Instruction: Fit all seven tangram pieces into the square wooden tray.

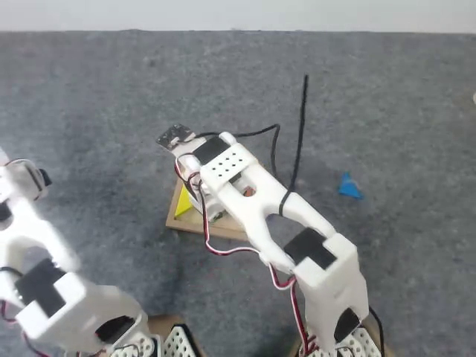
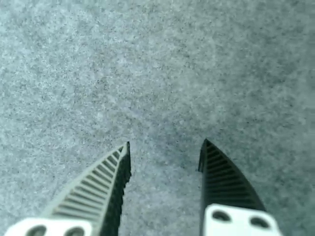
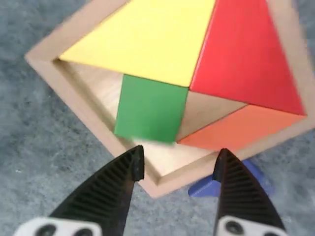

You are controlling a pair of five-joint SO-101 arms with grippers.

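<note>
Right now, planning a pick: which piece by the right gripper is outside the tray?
The blue one, beside the tray; yellow, red, green and orange lie inside.

The high camera looked steeply down, seeing the tray (image 1: pixel 195 225) from far off. The right wrist camera faced down close above that same tray (image 3: pixel 74 96); the left wrist camera faced grey carpet (image 2: pixel 147 73) well apart from it.

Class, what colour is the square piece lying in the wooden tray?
Green. The square piece shows best in the right wrist view.
</note>
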